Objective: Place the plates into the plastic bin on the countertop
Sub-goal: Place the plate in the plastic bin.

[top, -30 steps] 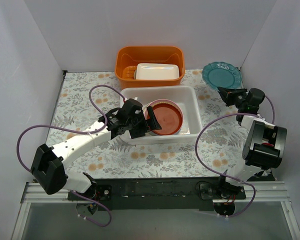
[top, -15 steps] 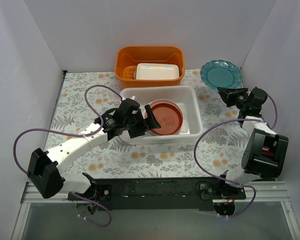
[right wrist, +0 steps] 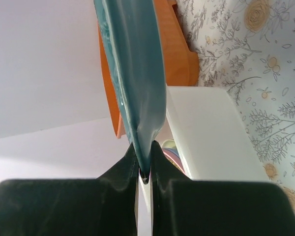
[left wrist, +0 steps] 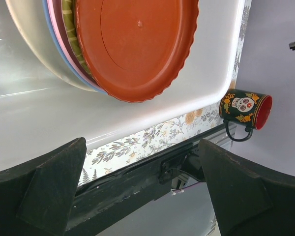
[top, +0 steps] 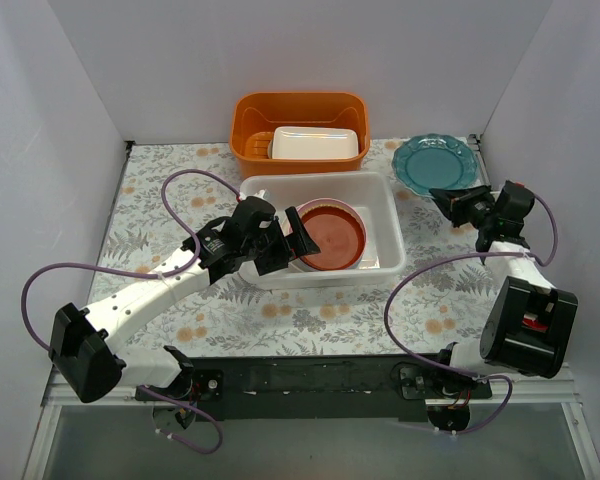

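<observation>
The left gripper (top: 292, 240) (left wrist: 142, 187) has its jaws spread wide and holds nothing. It hangs over the near-left part of the large white translucent rectangular plastic bin (top: 388, 222) (left wrist: 34, 123), just beside the stack inside.

The right gripper (top: 452, 200) (right wrist: 144, 164) has its jaws pressed tight on the near rim of the round teal scalloped plate (top: 435, 165) (right wrist: 132, 59), which sits at the far right, close beside the bin.

The round red-brown scalloped plate (top: 330, 238) (left wrist: 137, 46) tops the stack. Under it only slivers show: yellow woven, pink, light blue and cream rims (left wrist: 27, 44), cut off at the top of the left wrist view.

The right wrist view sees the teal plate edge-on, so its face is hidden. I can't tell whether it is clear of the leaf-and-flower cloth countertop (top: 160, 200).

A dark skull-print mug with a red inside (left wrist: 246, 108) shows in the left wrist view beyond the bin's corner; where it stands is hard to make out.

The orange plastic tub (top: 248, 118) behind the bin holds a small white box (top: 317, 143).

Vs 1 s ago, the teal plate has shifted nearer and a bit left, with the right gripper drawn back along with it. The left jaws have barely moved, and the left arm's elbow has swung left. The stack is unchanged.
</observation>
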### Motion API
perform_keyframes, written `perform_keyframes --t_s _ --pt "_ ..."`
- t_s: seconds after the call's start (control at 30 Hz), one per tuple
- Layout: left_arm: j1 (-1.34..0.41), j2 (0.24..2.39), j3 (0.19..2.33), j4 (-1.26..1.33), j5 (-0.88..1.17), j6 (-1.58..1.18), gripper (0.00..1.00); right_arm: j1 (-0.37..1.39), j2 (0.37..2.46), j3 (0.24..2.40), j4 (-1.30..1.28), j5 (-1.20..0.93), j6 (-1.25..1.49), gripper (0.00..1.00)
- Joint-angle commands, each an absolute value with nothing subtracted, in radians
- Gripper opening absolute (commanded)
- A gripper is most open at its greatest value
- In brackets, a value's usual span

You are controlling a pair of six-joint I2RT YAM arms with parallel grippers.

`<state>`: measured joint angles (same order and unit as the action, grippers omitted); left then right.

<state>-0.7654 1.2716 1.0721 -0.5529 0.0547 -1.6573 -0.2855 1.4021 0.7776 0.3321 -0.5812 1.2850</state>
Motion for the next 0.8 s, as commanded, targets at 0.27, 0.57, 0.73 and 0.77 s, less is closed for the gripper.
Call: perform_keyframes --t_s 0.27,0.57,0.73,0.77 --pt "-0.767 1.232 1.063 -0.552 0.057 -1.660 0.98 -0.284 1.259 0.727 0.436 -0.686 1.195 0.01" --pt "-0.767 1.227 1.075 -0.612 -0.018 -1.655 0.98 -0.284 1.200 0.719 0.388 -0.702 1.164 0.01" --pt "-0.767 1.227 1.074 -0.635 -0.034 -1.651 0.98 -0.282 1.177 0.709 0.382 -0.713 1.172 0.01" --pt "-0.767 1.227 1.069 -0.631 -0.032 -1.651 0.98 -0.282 1.172 0.707 0.382 -0.719 1.172 0.01"
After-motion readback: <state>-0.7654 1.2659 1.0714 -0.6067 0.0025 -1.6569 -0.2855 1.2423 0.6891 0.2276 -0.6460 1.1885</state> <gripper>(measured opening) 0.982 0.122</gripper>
